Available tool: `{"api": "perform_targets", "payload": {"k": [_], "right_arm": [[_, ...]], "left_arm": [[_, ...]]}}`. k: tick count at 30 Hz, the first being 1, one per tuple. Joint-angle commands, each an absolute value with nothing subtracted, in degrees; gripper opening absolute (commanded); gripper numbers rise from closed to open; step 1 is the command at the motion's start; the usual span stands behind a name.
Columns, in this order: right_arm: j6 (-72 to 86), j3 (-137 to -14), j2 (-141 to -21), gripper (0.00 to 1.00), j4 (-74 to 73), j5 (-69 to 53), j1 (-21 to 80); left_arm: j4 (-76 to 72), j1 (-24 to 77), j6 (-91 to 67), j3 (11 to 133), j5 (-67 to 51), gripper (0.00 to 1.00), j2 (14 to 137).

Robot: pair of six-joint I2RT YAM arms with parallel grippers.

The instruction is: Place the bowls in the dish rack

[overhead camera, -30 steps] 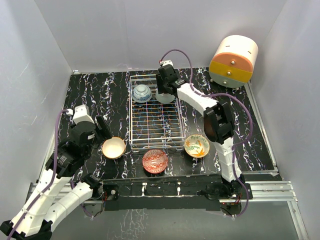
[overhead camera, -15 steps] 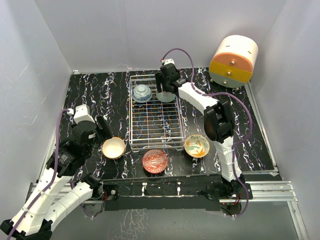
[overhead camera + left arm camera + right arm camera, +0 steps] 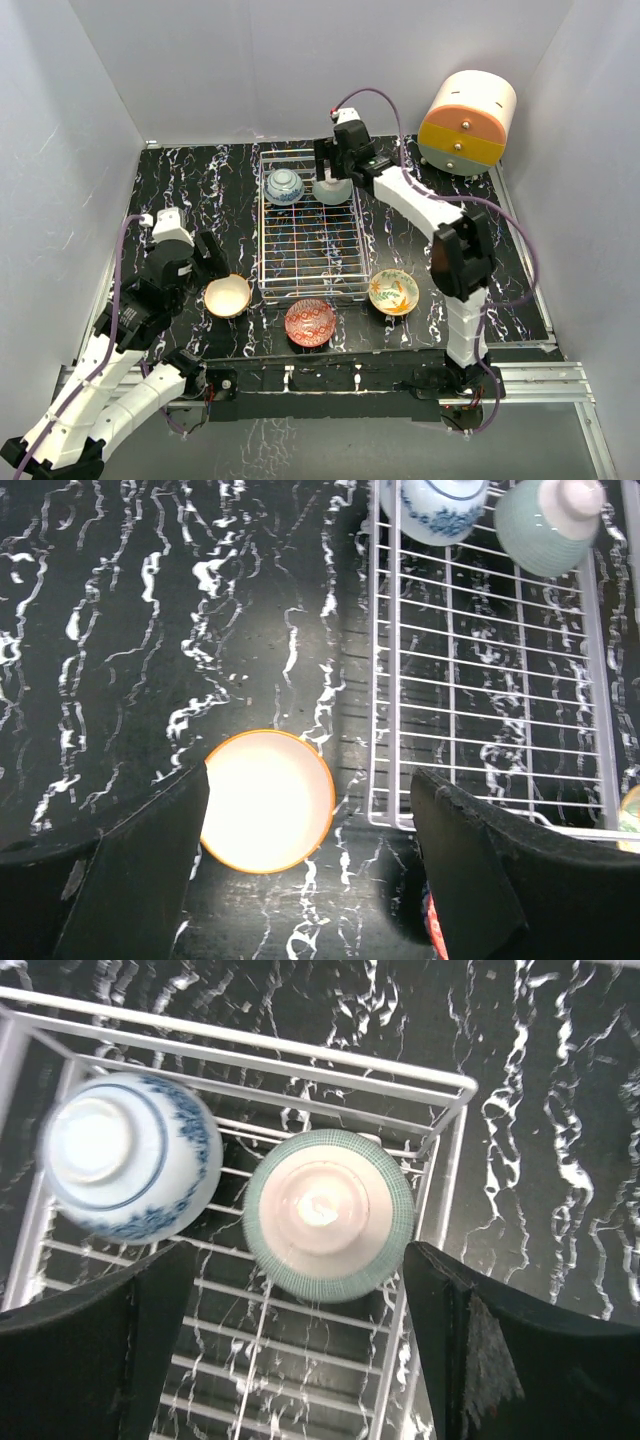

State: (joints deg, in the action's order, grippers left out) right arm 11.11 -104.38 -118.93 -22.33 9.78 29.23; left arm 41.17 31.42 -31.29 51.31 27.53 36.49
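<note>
table point(image 3: 180, 190): dish rack point(image 3: 310, 250) | cream bowl point(image 3: 228, 296) | red bowl point(image 3: 310, 322) | leafy bowl point(image 3: 393, 291) | drawer unit point(image 3: 467, 122)

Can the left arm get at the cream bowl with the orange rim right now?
Probably yes. The left gripper hangs open just above the cream bowl, which sits upright beside the dish rack with nothing over it.

Five bowls point(image 3: 284, 186), one dish rack point(image 3: 310, 250), one drawer unit point(image 3: 467, 122)

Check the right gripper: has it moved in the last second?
Yes. The right gripper shifted toward the rack's far right corner, above the green bowl.
</note>
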Motion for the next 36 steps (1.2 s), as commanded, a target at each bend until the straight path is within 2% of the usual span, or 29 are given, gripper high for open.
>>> {"api": "perform_targets", "payload": {"k": [1, 2, 6, 11, 19, 28, 36], "right_arm": [[12.9, -99.5, -105.3, 0.91, -17.6, 8.9, 29.4], [13.1, -97.6, -103.1, 0.95, -18.0, 9.1, 29.2], [14.7, -89.2, -93.9, 0.99, -20.2, 6.8, 28.0], [18.6, -78.2, -82.4, 0.99, -27.3, 1.2, 22.6], [20.5, -67.2, -64.2, 0.99, -43.4, 4.0, 20.4], [26.0, -52.3, -55.4, 0.97, -52.0, -8.1, 20.4], [26.8, -49.8, -51.1, 0.89, -54.8, -10.7, 23.2]], "left_arm": [[37.1, 31.5, -25.5, 53.5, 20.1, 0.85, 36.6], [36.4, 31.5, -24.5, 53.8, 18.2, 0.88, 36.9], [35.5, 31.5, -23.9, 54.3, 14.6, 0.97, 38.4], [35.0, 31.5, -27.1, 51.5, 16.4, 0.97, 37.3], [32.4, 31.6, -28.5, 49.2, 15.1, 0.97, 37.2], [33.6, 31.5, -28.7, 48.3, 15.0, 0.97, 34.7], [33.6, 31.5, -29.7, 46.2, 15.5, 0.97, 33.2]]}}
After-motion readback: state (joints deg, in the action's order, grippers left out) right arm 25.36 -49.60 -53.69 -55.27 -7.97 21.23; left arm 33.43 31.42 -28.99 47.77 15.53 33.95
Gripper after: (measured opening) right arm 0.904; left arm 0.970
